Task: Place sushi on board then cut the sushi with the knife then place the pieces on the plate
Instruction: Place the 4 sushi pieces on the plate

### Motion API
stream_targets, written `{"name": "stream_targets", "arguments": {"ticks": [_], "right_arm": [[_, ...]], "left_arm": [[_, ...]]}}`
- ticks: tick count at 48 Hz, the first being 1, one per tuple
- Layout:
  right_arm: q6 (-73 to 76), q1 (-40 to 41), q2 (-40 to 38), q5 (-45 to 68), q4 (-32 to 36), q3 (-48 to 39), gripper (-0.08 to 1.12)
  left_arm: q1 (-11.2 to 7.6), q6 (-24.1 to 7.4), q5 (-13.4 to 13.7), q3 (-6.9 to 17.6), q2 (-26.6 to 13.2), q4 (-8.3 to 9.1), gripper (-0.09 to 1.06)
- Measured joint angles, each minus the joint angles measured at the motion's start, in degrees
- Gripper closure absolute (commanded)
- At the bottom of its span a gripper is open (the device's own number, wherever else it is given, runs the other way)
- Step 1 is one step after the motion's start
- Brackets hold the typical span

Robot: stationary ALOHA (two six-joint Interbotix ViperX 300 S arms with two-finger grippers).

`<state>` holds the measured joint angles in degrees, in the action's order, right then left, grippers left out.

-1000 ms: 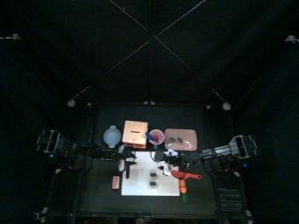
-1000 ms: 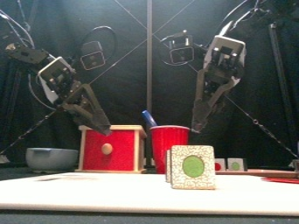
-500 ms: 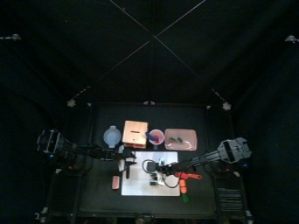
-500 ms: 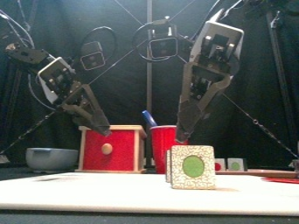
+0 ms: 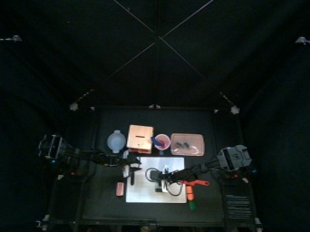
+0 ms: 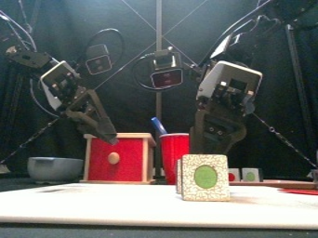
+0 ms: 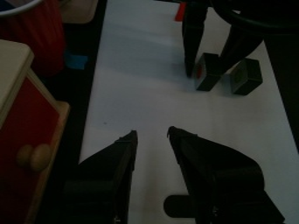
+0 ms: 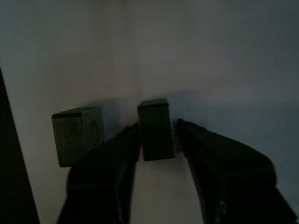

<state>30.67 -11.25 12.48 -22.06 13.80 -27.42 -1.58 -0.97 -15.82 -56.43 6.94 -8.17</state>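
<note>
Two dark green sushi pieces (image 8: 77,136) (image 8: 156,129) stand side by side on the white board (image 5: 171,192). In the front view the near sushi piece (image 6: 205,178) shows a white face with a green centre. My right gripper (image 8: 156,131) hangs low over the board, open, its jaws on either side of one piece. From the left wrist view both sushi pieces (image 7: 214,70) (image 7: 246,77) show below the right gripper's fingers (image 7: 193,39). My left gripper (image 7: 149,142) is open and holds nothing, above the board's left part near the wooden box (image 6: 118,158).
Behind the board stand the blue-grey bowl (image 5: 116,140), the wooden box (image 5: 140,138), the red cup (image 6: 181,151) with a blue knife (image 6: 158,125), and the pink tray (image 5: 187,142). A red-orange thing (image 5: 194,184) lies at the board's right edge, another red thing (image 5: 120,188) at its left.
My right gripper has come down and moved left over the board until its jaws stand around a sushi piece. The left arm has not moved.
</note>
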Motion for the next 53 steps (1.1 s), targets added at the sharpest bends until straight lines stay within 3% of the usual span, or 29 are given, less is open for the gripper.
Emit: {"name": "stream_targets", "arguments": {"ticks": [5,12,26,42,53], "right_arm": [[0.4,0.3,0.0,0.0,-0.2,0.1,0.46],[0.5,1.1,-1.5,-1.1,-1.6,-0.2,0.45],[0.6,6.8,-16.4,-6.6,-2.2,-8.3,0.45],[0.7,23.6,-32.9,-11.8,-1.8,-22.9,0.45],[0.2,33.3,-37.4,-11.6,-0.9,-29.6,0.45]], "left_arm": [[0.0,0.1,0.0,0.0,0.0,-0.09,0.21],[-0.09,0.0,0.0,0.0,0.0,-0.09,0.21],[0.0,-0.1,0.0,0.0,0.0,-0.09,0.21],[0.09,-0.1,0.0,0.0,0.0,0.0,0.21],[0.26,-0.2,0.0,0.0,0.0,0.0,0.21]]}}
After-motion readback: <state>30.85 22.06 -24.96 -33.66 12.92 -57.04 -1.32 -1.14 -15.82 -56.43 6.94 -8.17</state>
